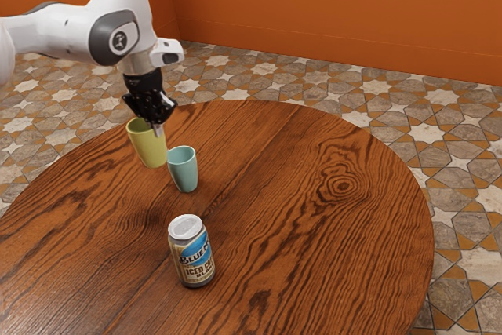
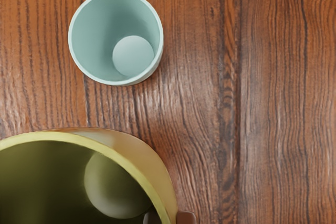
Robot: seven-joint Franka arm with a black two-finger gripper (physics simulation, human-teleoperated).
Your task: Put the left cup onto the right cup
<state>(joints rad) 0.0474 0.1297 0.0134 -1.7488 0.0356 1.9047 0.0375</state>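
Hand (image 1: 156, 123) is closed on the rim wall of the yellow-green cup (image 1: 147, 145). This cup hangs directly beneath the hand, mouth up and slightly tilted. It is judged rigid, light and smooth-walled, so a rim pinch suits it, though it may swing or slip between the fingers. Just beyond the hand, the teal cup (image 1: 183, 169) stands upright on the desk (image 1: 314, 194). Farther off stands a drink can (image 1: 190, 251).
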